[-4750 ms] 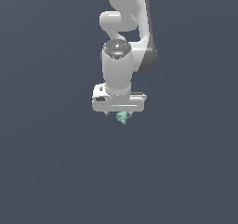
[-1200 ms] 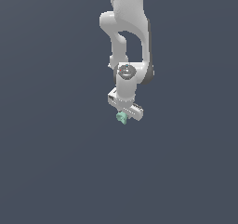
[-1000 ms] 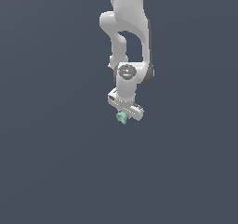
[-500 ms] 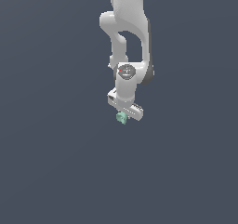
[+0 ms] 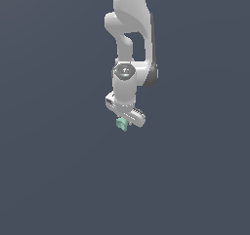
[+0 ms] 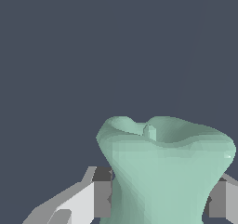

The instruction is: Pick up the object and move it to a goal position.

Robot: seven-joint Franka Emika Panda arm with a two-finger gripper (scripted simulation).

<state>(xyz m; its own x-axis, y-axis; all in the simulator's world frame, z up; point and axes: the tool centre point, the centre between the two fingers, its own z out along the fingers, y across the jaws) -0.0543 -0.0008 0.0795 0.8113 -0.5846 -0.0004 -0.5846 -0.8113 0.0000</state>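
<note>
While gripped: one object [image 5: 121,124], one hand [image 5: 124,121].

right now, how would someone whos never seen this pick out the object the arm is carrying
Start at the white robot arm hanging down against the plain dark grey background, and follow it down to the gripper at its lower end. The object is the tiny lump pinched between the fingers. It is the only mint-green thing in view, waisted like a spool with a dimpled top.
</note>
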